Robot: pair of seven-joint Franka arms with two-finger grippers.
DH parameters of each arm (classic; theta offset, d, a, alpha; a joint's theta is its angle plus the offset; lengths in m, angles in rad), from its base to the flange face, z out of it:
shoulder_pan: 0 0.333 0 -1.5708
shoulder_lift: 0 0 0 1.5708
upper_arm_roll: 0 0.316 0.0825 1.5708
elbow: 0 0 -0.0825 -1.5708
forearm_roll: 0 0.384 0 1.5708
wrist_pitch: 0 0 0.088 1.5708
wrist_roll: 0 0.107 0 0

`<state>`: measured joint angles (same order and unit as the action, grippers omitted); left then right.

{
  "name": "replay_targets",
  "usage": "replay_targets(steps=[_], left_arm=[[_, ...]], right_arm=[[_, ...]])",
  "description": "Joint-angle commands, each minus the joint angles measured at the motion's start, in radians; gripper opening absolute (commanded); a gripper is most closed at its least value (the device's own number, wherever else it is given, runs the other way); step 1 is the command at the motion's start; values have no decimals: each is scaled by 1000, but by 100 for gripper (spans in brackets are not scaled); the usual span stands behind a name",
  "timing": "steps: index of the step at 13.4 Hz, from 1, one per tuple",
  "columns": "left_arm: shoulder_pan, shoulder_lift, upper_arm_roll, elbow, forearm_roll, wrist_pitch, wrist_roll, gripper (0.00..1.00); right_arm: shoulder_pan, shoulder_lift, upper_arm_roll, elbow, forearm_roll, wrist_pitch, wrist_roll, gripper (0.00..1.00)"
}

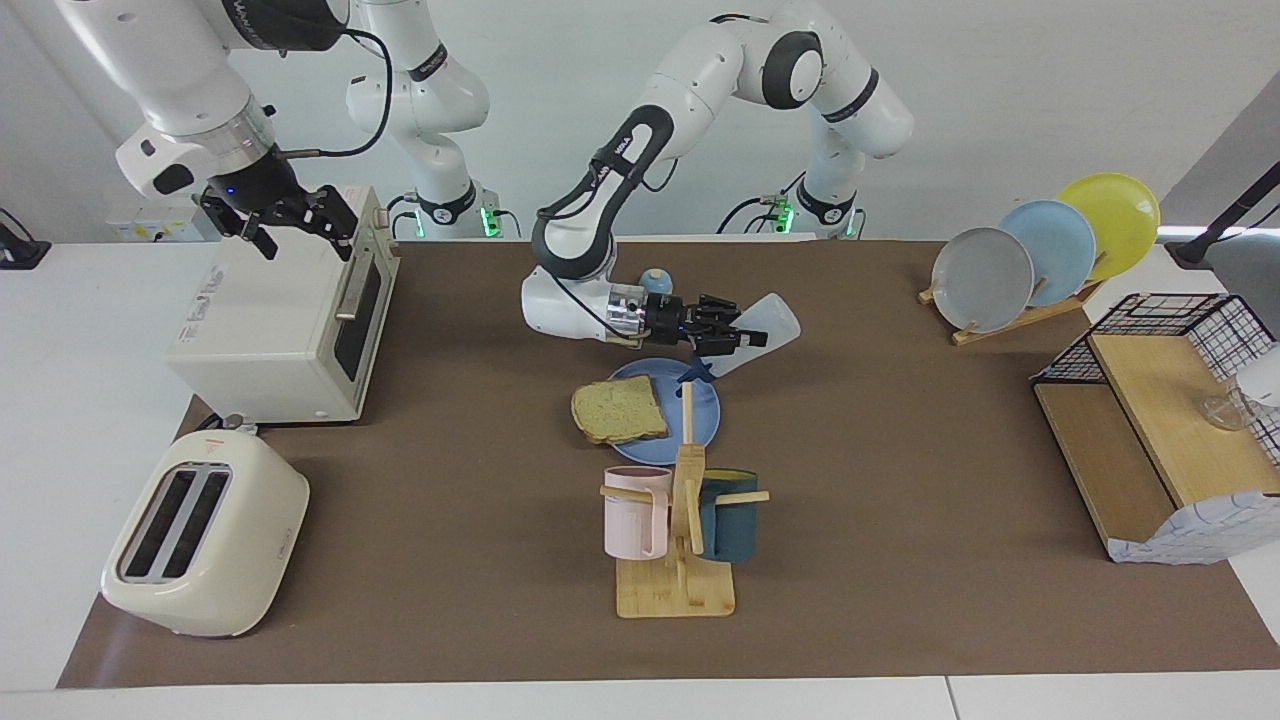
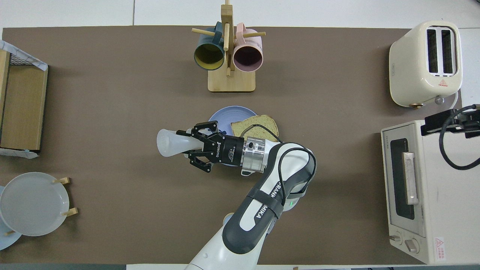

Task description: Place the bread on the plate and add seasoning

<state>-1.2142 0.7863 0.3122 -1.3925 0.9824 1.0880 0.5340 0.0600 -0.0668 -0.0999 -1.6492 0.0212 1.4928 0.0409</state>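
The bread [image 1: 620, 410] [image 2: 257, 125] lies on the round blue plate [image 1: 640, 452] [image 2: 225, 114] in the middle of the table, overhanging the rim toward the right arm's end. My left gripper [image 1: 735, 338] [image 2: 197, 144] is shut on the seasoning [image 1: 768, 322] [image 2: 170, 144], a translucent white bottle. It is tipped over, with its dark blue cap [image 1: 697, 372] pointing down over the plate beside the bread. My right gripper [image 1: 295, 228] [image 2: 440, 122] waits open and holds nothing above the toaster oven.
A wooden mug tree [image 1: 676, 590] [image 2: 231, 80] with a pink mug [image 1: 635, 512] and a teal mug [image 1: 728, 518] stands just farther from the robots than the plate. A toaster oven [image 1: 270, 330] and toaster [image 1: 205, 535] occupy the right arm's end. A plate rack [image 1: 1040, 250] and wire shelf [image 1: 1160, 430] occupy the left arm's end.
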Motion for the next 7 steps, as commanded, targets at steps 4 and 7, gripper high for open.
replay_targets(steps=[4, 7], left_arm=[[-93, -1, 16, 16, 34, -20, 9, 0], [-62, -2, 18, -34, 102, -4, 9, 0]], right_arm=[[-8, -4, 6, -6, 2, 4, -21, 100], [-8, -4, 6, -6, 2, 3, -21, 100]])
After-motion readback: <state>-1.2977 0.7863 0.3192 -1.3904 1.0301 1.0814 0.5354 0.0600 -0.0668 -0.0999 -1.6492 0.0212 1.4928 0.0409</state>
